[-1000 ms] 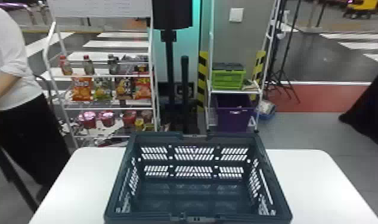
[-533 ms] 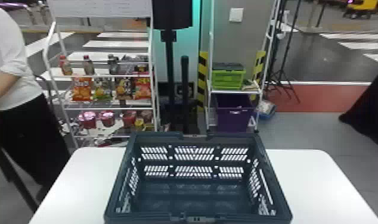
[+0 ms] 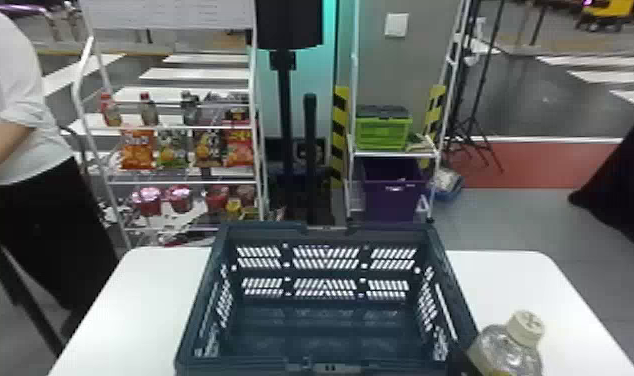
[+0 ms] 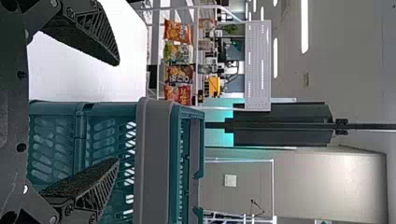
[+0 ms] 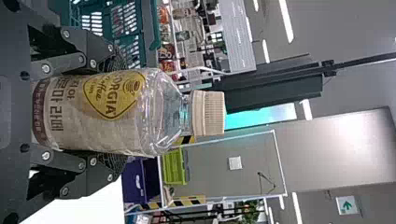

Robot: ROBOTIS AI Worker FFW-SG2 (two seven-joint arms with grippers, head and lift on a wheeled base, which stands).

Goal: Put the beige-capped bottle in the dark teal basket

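from where i stand, the dark teal basket is open on top, so there's a way straight down between its four walls. on the robot's right, the side wall blocks a low sideways path from the beige-capped bottle, leaving a route over the rim. white tabletop gives passing room along the basket's left side.

Left gripper — black fingers spread apart, one seen against the white table, the other against the slotted side of the dark teal basket. Beyond stand a white rack bearing snack bags, and a black pole-mounted unit — farther off, ceiling lights.
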